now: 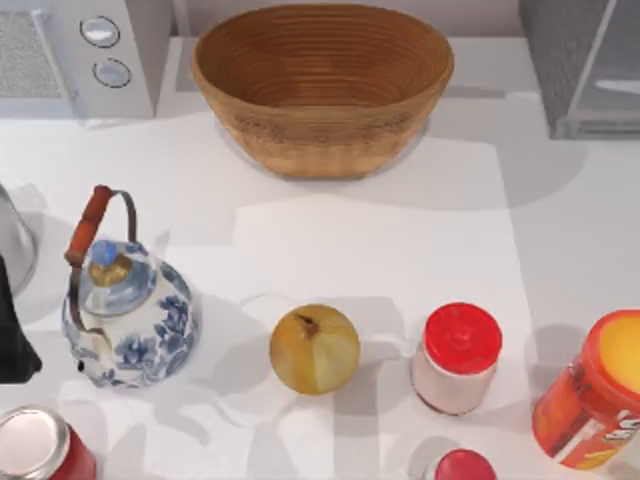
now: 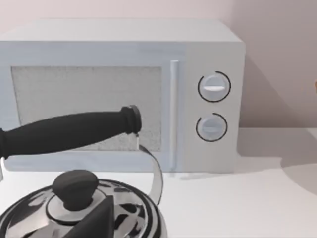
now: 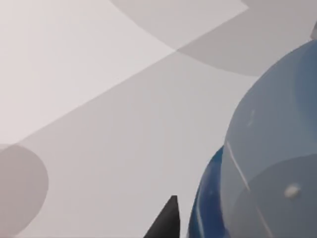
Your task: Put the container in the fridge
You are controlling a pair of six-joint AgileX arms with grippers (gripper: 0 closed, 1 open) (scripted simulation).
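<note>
Fridge [image 1: 585, 65] at table's [image 1: 350, 250] right rear corner

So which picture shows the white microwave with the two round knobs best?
The left wrist view: the microwave faces that camera whole, with door, handle and both knobs. The top view catches just its knob corner at the table's back left. The right wrist view gives nothing of it.

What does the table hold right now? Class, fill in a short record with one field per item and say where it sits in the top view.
fridge: back right corner
microwave: back left corner, two knobs
basket: back centre, between them
teapot: blue-and-white, left of centre
onion: front centre
white jar: red lid, right of the onion
orange canister: right edge
red can: front left corner
left arm: dark part at the left edge
</note>
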